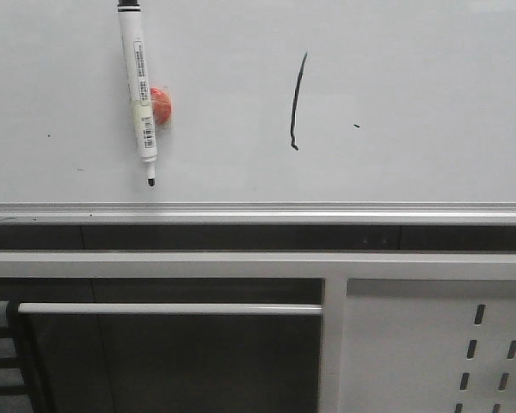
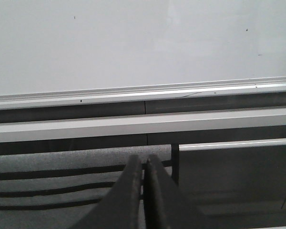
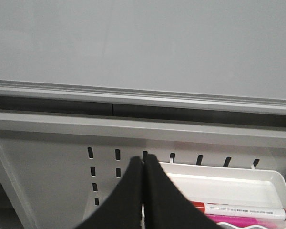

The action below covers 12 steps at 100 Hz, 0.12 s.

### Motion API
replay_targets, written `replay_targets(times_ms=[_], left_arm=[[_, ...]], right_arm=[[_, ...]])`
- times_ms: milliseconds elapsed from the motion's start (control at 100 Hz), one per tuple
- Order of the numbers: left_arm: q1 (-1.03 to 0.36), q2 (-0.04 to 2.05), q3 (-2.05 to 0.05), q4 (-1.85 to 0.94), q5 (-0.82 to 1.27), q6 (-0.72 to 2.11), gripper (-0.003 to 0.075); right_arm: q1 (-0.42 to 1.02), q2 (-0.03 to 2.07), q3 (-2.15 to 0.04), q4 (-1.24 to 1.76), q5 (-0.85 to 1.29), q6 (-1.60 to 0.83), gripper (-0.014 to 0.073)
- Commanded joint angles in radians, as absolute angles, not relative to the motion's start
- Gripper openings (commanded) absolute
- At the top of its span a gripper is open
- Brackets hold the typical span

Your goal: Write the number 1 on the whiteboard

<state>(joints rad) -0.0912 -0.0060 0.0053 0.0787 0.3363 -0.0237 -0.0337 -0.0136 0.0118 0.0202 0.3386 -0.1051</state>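
Observation:
The whiteboard [image 1: 413,77] fills the far half of the front view, edged by a silver frame [image 1: 258,212]. On it is the number 1 [image 1: 297,101], a thin black slightly curved stroke with a small hook at its lower end. Left of it a white marker [image 1: 138,90] with a black tip lies on the board, uncapped, beside a small orange-red object [image 1: 161,106]. Neither gripper shows in the front view. My left gripper [image 2: 144,160] is shut and empty below the whiteboard [image 2: 143,43] edge. My right gripper [image 3: 143,160] is shut and empty, short of the whiteboard [image 3: 143,38].
A white perforated metal panel [image 1: 430,344] lies at the near right. On it stands a white tray [image 3: 276,183] holding a red-capped marker [image 3: 243,210] and a pink one [image 3: 238,222]. A dark gap and grey rails [image 1: 155,263] run along the board's near edge.

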Motion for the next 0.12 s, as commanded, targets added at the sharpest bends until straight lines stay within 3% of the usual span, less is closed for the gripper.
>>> replay_targets(times_ms=[0, 110], left_arm=[[-0.088, -0.030, 0.028, 0.068, 0.286, -0.022, -0.0018], [-0.088, -0.030, 0.028, 0.068, 0.286, -0.022, -0.0018]], right_arm=[[-0.041, -0.006, 0.041, 0.000, 0.316, -0.106, -0.0061], [-0.041, -0.006, 0.041, 0.000, 0.316, -0.106, -0.0061]])
